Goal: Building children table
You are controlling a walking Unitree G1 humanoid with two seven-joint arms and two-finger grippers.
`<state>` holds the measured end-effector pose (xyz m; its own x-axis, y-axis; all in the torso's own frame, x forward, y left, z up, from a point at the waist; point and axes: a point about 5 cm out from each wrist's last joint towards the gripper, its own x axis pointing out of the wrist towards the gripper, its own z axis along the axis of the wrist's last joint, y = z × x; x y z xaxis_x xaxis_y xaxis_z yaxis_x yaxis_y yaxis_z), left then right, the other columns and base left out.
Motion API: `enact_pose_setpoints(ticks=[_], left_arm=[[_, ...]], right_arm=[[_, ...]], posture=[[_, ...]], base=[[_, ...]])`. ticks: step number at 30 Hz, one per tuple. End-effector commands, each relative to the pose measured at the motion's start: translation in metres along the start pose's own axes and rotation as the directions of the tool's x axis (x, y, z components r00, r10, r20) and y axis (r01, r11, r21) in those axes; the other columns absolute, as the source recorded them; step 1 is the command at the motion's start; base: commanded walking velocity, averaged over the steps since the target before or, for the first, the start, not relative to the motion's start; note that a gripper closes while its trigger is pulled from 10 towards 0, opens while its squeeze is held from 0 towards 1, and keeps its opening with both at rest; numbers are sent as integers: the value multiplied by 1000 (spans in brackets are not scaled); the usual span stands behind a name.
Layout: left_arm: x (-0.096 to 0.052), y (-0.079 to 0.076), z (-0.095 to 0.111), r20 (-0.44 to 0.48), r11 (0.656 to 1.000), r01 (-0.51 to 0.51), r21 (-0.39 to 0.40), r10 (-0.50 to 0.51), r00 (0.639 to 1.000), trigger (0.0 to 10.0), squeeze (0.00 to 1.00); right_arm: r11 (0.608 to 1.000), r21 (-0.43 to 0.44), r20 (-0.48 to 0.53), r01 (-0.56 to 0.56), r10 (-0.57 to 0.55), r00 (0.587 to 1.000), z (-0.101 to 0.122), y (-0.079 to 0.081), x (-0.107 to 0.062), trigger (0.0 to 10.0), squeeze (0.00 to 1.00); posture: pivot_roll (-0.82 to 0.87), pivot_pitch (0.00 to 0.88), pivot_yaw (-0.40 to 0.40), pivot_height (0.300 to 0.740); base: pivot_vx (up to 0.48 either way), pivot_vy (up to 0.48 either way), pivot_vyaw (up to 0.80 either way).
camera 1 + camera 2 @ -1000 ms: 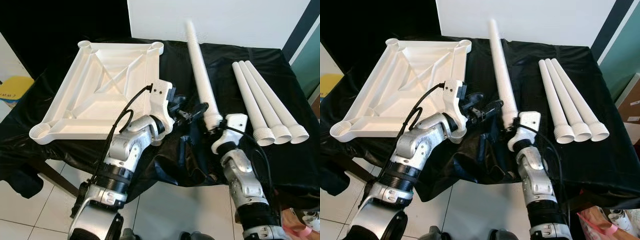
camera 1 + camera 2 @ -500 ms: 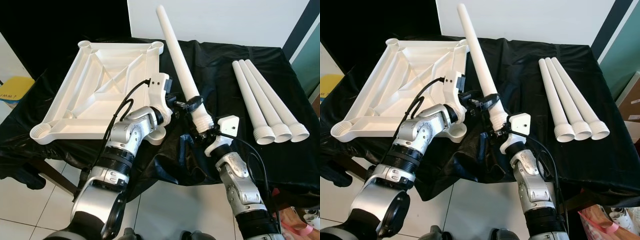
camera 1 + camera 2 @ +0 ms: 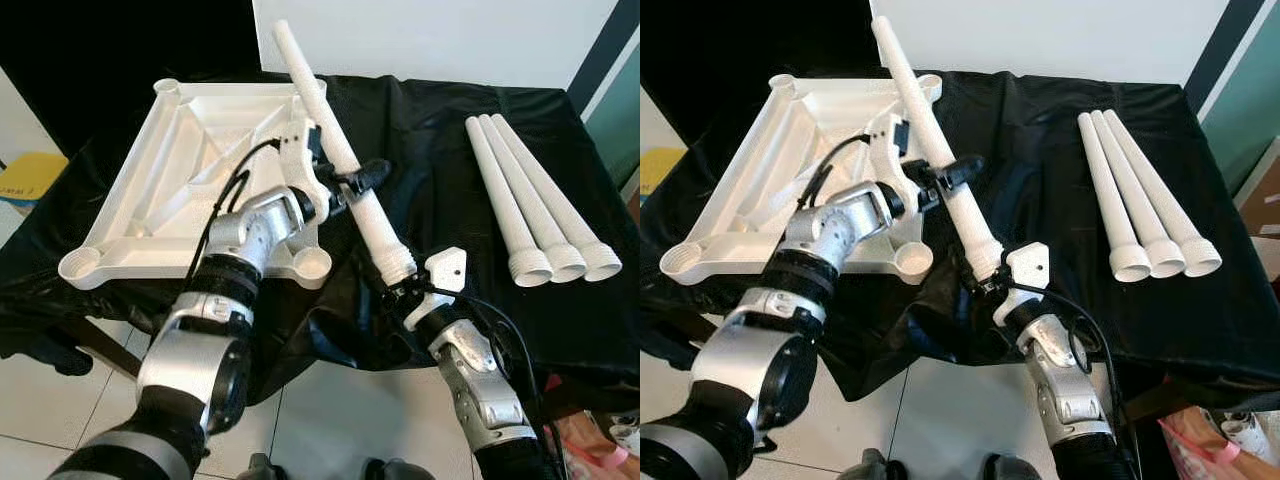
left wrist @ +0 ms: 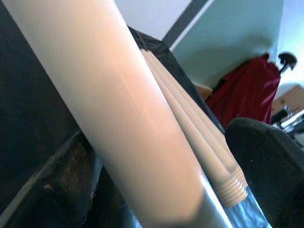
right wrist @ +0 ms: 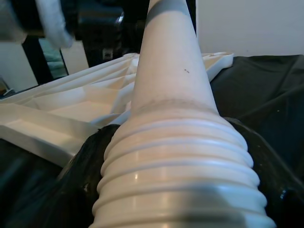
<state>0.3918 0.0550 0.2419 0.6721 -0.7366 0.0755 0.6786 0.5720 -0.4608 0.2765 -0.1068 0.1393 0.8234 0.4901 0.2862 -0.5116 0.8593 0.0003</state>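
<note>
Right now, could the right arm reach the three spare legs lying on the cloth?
Probably not yet: the right gripper is shut on the threaded end of the held leg. The three spare legs lie unobstructed to its right.

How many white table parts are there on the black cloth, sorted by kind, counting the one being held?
Table legs lying loose: 3
Table leg held by the right end effector: 1
Table tops, upside down: 1
Total: 5 white parts
</note>
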Motion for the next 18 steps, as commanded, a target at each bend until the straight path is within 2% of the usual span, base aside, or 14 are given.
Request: enact_pose_setpoints(ticks=[1, 2, 3, 5, 8, 9, 18], left_arm=[[0, 3, 4, 6, 999, 16, -49, -16, 1000, 10000, 0], [-2, 7, 6, 17, 996, -2, -89, 4, 1000, 10000, 0], [-2, 7, 6, 17, 996, -2, -89, 4, 1000, 10000, 0], [-5, 13, 10, 39, 986, -19, -164, 26, 999, 10000, 0], [-6, 16, 10, 48, 981, -26, -192, 36, 998, 9882, 0], [-8, 20, 11, 66, 970, -37, -239, 54, 996, 0, 0], [-7, 20, 15, 93, 959, -7, -282, 35, 995, 0, 0]], right_arm=[[999, -8, -9, -34, 34, 999, -1, 5, -2, 10000, 0], [999, -7, -9, -42, 42, 999, -1, 7, -1, 10000, 0], [999, -7, -9, -42, 42, 999, -1, 7, -1, 10000, 0], [998, -4, -8, -59, 59, 998, -1, 10, 1, 10000, 0], [998, -5, -9, -66, 66, 998, -1, 11, 1, 10000, 0], [997, -10, -12, -78, 78, 997, -1, 13, 3, 10000, 0], [996, -14, -8, -84, 84, 996, 1, 11, 5, 10000, 0]], posture=[[-90, 129, 16, 740], [-88, 134, 15, 740], [-88, 134, 15, 740], [-88, 136, 15, 740], [-87, 136, 15, 740], [-92, 140, 14, 740], [-90, 134, 7, 740]], base=[[0, 0, 0], [0, 0, 0], [0, 0, 0], [0, 0, 0], [0, 0, 0], [0, 0, 0], [0, 0, 0]])
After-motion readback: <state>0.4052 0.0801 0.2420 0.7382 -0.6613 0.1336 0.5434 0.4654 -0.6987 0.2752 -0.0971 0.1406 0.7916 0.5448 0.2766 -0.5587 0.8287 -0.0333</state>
